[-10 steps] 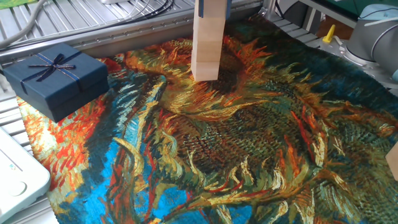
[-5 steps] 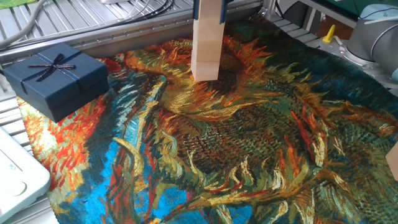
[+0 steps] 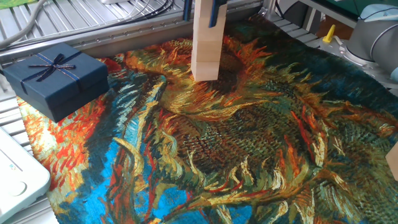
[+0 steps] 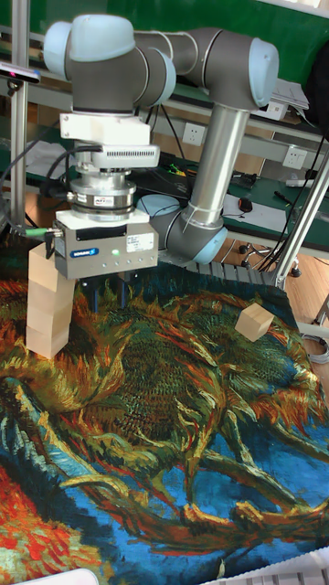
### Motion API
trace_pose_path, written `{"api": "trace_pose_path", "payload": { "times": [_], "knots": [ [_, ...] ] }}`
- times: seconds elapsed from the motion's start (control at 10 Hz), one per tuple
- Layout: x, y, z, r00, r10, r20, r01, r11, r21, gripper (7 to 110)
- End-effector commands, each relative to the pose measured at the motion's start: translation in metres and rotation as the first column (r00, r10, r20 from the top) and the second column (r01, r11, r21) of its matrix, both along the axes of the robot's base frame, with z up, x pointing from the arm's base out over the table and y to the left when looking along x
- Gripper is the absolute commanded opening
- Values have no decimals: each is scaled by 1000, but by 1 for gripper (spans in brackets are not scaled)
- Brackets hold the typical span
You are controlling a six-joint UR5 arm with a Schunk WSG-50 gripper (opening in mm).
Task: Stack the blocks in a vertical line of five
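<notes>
A stack of pale wooden blocks (image 3: 205, 53) stands upright at the back of the painted cloth; its top is cut off in the fixed view. In the tall fixed view the stack (image 4: 46, 320) shows four levels at the left, partly behind the gripper body. My gripper (image 4: 108, 292) hangs just beside the stack's upper part, open, with nothing between its fingers. A dark blue finger (image 3: 216, 9) shows in front of the top block. One loose block (image 4: 254, 322) lies on the cloth to the right, seen also as a block (image 3: 393, 158) at the frame edge.
A dark blue gift box (image 3: 56, 78) with ribbon sits at the cloth's left corner. A white device (image 3: 15, 177) lies at the front left. Metal rails (image 3: 93, 25) and cables run behind the cloth. The arm's elbow (image 4: 196, 228) hangs behind the gripper.
The fingers stood on both sides of the top block before. They have since come off it and shifted sideways across its front. The stack has not moved.
</notes>
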State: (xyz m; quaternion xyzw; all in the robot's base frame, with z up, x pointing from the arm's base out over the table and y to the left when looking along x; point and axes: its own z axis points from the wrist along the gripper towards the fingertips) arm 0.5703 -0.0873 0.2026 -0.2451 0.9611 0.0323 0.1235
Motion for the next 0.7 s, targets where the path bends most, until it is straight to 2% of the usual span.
{"api": "trace_pose_path", "payload": {
  "times": [0.0, 0.3, 0.5, 0.6],
  "knots": [
    [8, -13, 2, 998, -64, 30, 65, 997, -35, 44],
    [13, -7, 4, 997, -63, 46, 64, 998, -7, 44],
    [9, -17, 2, 999, -31, 36, 33, 998, -60, 44],
    [13, -16, -2, 999, 32, 20, -30, 996, -85, 44]
  ]
}}
